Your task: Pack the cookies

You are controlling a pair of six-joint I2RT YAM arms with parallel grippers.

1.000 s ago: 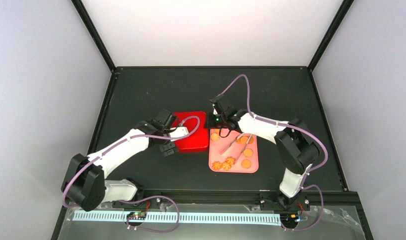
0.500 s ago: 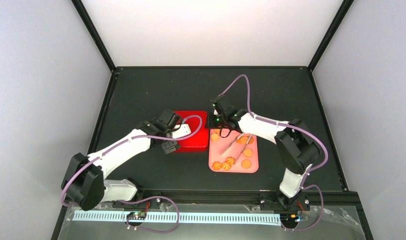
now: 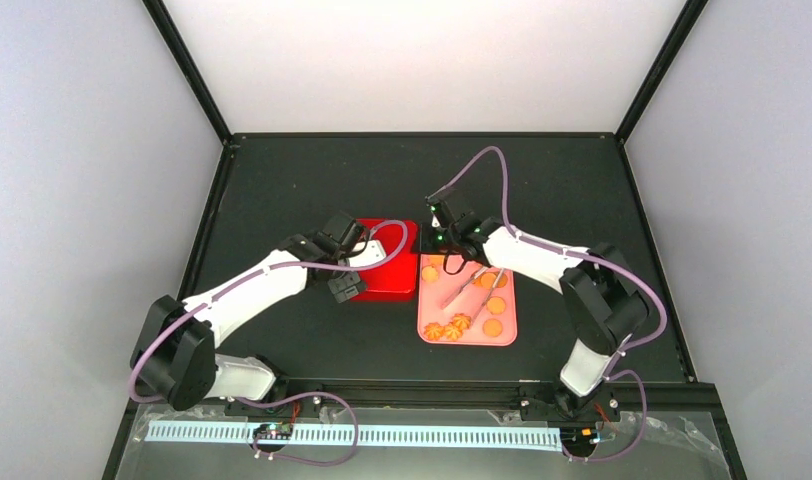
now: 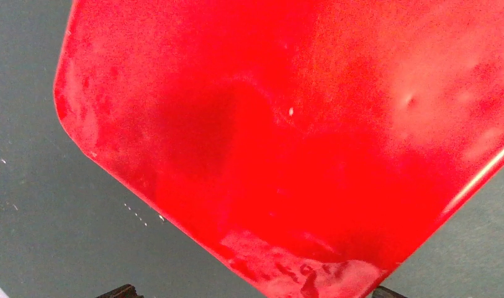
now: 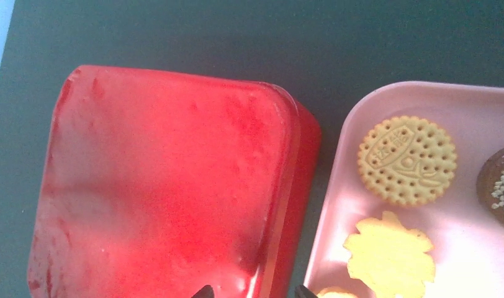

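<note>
Several orange-golden cookies [image 3: 493,327] lie on a pink tray [image 3: 509,338], with metal tongs [image 3: 472,286] across them. The right wrist view shows a round cookie [image 5: 406,159], a flower-shaped one [image 5: 389,256] and a dark one [image 5: 501,186]. A shut red box [image 3: 392,275] stands left of the tray. My left gripper [image 3: 352,262] is wide open over the box's left side, with the red lid [image 4: 287,124] filling its view. My right gripper [image 3: 444,248] is open low over the box's right edge [image 5: 293,186], its tips [image 5: 252,292] on either side of that edge.
The black table [image 3: 282,190] is walled by white panels. The tray [image 5: 361,105] sits close beside the red box [image 5: 169,186] with a narrow gap between them. Purple cables loop above both wrists.
My left gripper has moved right and further over the red box. My right gripper has shifted slightly right and toward the tray. The tray, cookies and tongs have not moved.
</note>
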